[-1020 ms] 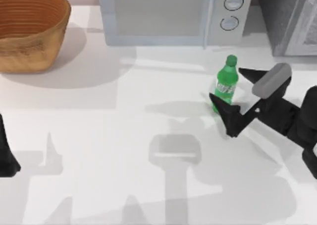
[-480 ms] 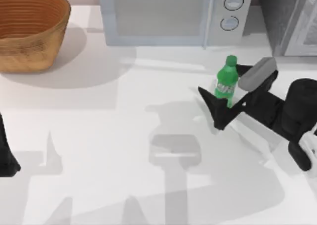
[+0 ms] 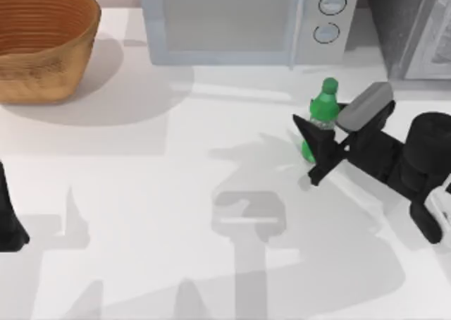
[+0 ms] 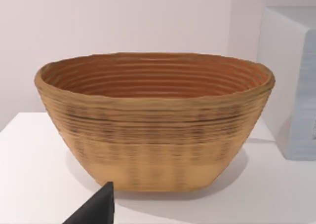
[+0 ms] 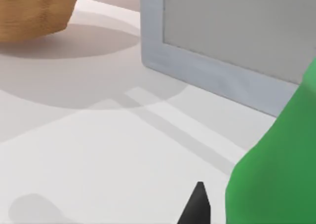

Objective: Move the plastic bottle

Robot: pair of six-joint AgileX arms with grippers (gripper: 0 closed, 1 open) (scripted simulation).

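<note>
Top view is showing the right gripper [image 3: 318, 145] pinching the plastic bottle [image 3: 323, 111] standing right of centre, before the microwave [image 3: 239, 24]. Grasping seems under way; lifting comes next. Left gripper [image 3: 8, 221] is idling at left edge; fingers unclear.
</note>
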